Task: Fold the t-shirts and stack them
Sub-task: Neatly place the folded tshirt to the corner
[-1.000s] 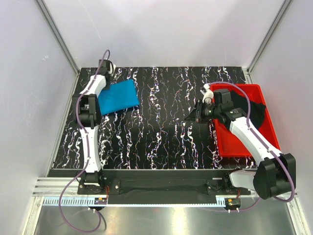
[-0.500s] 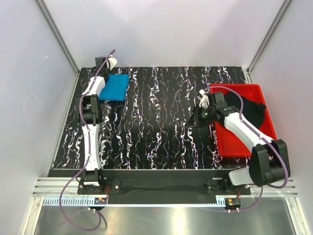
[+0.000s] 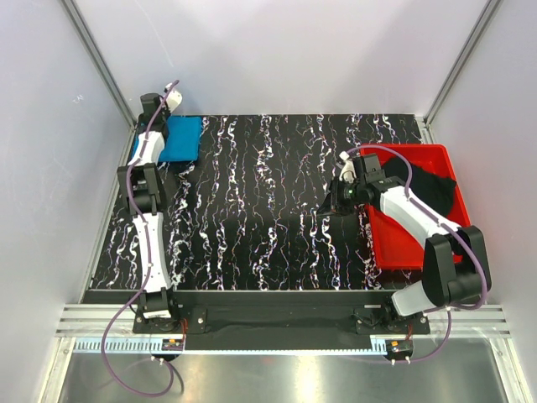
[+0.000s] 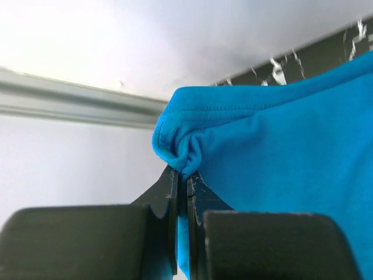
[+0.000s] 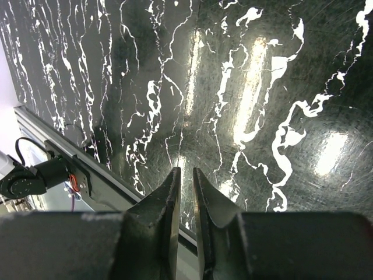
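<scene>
Now the left gripper [image 4: 182, 182] pinches the sky-blue t-shirt [image 4: 280, 146], bunched at its tips

Sky-blue t-shirt [image 3: 181, 138], black t-shirt [image 3: 433, 190], red tray [image 3: 417, 253], marbled table [image 3: 268, 218].

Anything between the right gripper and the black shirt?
Only the red tray's left wall. Right gripper hangs over the table just left of it, pointing away; black shirt lies in the tray behind it.
</scene>
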